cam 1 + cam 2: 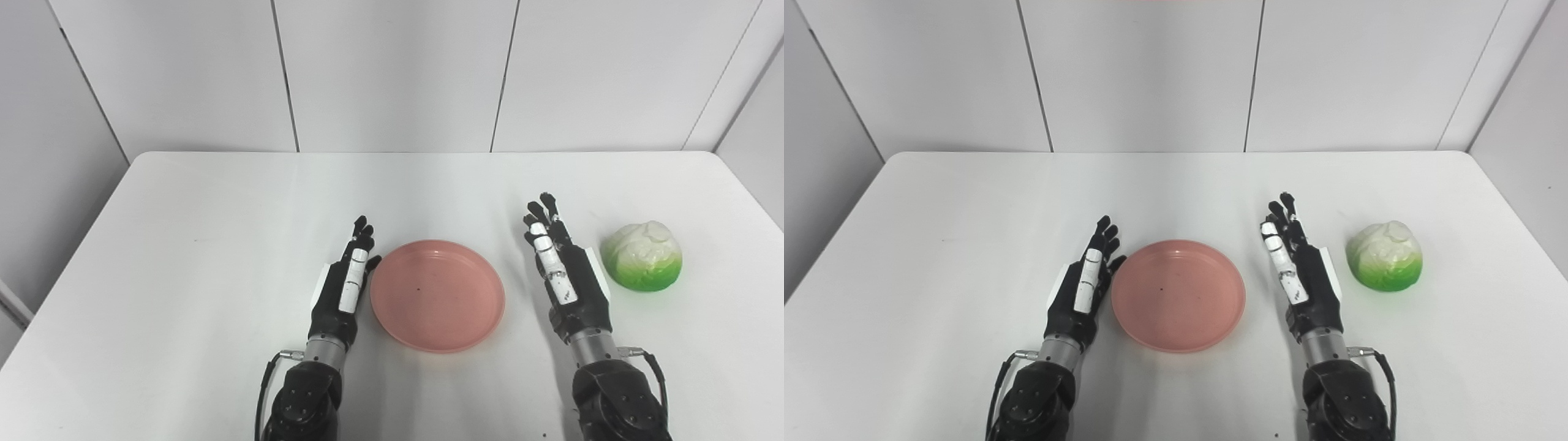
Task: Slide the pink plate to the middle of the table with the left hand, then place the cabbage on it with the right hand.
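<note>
Pink plate sits mid-table, nearer the front edge of the table. Left hand just beside plate's left rim, fingers straight and apart, holding nothing. Right hand btwn plate and cabbage, also spread, empty. Cabbage near right edge.

We have two head cameras set side by side, both looking forward and steeply down onto the white table from its near edge. Both take in the same scene: the whole tabletop up to the panelled wall behind, with the arms entering from the bottom. The right eye view sits slightly to the right, so everything lies a little further left in it.
</note>
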Tool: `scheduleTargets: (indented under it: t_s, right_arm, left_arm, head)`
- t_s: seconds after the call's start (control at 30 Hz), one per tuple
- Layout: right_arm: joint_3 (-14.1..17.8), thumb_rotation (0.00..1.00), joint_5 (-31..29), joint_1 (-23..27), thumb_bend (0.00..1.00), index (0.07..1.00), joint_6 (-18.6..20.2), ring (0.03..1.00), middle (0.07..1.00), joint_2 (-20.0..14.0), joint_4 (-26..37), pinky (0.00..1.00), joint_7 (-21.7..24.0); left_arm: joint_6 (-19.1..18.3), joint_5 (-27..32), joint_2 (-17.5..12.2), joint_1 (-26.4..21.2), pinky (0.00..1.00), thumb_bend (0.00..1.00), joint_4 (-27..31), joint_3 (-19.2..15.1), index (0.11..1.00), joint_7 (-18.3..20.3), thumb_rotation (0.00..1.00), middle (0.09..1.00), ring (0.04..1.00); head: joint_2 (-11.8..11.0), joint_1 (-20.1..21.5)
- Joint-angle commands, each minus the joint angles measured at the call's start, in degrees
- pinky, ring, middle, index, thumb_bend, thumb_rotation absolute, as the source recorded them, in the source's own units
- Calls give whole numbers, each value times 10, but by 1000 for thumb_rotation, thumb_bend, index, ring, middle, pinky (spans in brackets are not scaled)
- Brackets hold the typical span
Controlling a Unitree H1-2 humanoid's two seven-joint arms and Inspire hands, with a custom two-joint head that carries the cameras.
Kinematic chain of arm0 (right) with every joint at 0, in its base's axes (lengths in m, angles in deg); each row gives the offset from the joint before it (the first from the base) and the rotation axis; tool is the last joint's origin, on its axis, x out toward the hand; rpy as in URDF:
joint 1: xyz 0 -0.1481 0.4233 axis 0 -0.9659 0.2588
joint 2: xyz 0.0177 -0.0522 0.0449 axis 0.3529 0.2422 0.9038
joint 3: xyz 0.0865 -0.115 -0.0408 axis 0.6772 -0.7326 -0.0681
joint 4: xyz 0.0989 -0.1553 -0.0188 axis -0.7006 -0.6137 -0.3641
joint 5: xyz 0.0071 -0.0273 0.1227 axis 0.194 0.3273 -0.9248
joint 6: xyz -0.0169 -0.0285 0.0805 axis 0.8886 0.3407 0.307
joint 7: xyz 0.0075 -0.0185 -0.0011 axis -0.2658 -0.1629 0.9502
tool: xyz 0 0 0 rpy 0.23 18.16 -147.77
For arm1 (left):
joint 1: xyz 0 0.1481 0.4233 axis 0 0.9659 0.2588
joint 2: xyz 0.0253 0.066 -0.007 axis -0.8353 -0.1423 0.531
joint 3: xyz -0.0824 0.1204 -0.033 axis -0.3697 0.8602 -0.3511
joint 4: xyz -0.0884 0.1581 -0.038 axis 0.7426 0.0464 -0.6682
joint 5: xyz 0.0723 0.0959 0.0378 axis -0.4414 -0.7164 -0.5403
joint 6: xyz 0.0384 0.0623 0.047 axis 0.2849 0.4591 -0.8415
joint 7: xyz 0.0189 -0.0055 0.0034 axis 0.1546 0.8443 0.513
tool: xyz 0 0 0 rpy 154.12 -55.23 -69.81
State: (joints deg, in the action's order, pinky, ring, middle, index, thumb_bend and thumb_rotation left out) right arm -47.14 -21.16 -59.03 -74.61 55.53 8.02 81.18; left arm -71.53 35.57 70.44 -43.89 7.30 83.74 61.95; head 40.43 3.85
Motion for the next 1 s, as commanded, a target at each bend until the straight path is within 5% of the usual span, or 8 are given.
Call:
scheduleTargets:
  t_s: [0.0,0.1,0.47,0.63,0.97]
  right_arm:
    - [-13,820,72,37,716,982,1,949,949,-28,40,971,-8]
    - [-32,816,161,59,684,976,32,938,937,-63,75,923,-6]
    - [-20,622,298,131,764,959,192,943,952,-152,179,865,44]
    - [-12,569,388,140,806,942,216,898,935,-175,184,781,52]
    - [72,492,525,157,935,949,219,883,926,-170,177,748,184]
  left_arm:
    - [20,-10,-11,-22,1000,703,-1,-4,1000,-7,1000,1000,1000]
    - [18,-16,-21,-25,1000,690,-4,-6,1000,-9,1000,1000,1000]
    - [3,35,-55,-33,1000,707,-16,-26,1000,31,1000,1000,1000]
    - [14,35,-73,-32,1000,674,-24,-30,1000,43,1000,1000,1000]
    - [29,85,-100,-43,1000,746,-64,-51,1000,90,1000,1000,1000]
  head:
    - [1,7]
    - [1,35]
    - [-15,142]
    - [-22,177]
    - [-27,246]
